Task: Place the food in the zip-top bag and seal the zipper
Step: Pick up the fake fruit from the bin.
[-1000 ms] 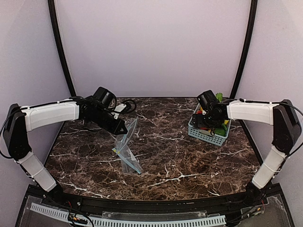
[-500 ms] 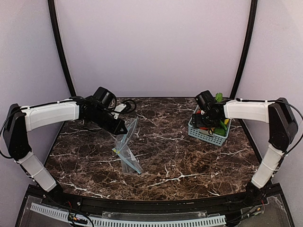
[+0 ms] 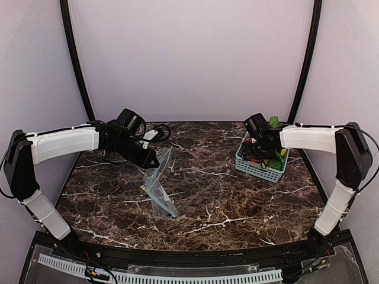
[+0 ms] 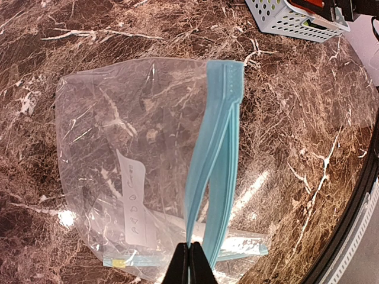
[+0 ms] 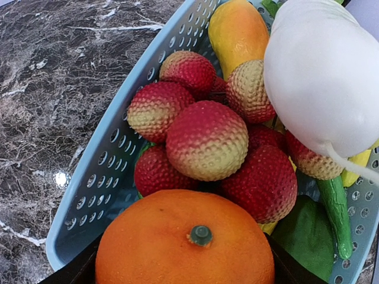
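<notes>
Got the left fingers [image 4: 177,269] pinched tight on the blue zipper strip [image 4: 216,148] of the zip-top bag [image 4: 118,148], with its lower end down on the tabletop [image 4: 296,148]. Barely seeing the right fingers [image 5: 71,275], cut off at the frame corners either side of the orange ball [image 5: 183,239] in the basket [image 5: 112,148]. Can't tell if actually squeezing it. Rest of the food piled in there too, with the white oblong [image 5: 323,71] cropped up top.

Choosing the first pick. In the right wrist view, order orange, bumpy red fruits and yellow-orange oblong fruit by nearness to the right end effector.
1. The orange: bottom centre.
2. The bumpy red fruits: middle of the basket.
3. The yellow-orange oblong fruit: basket's far end, top.
</notes>
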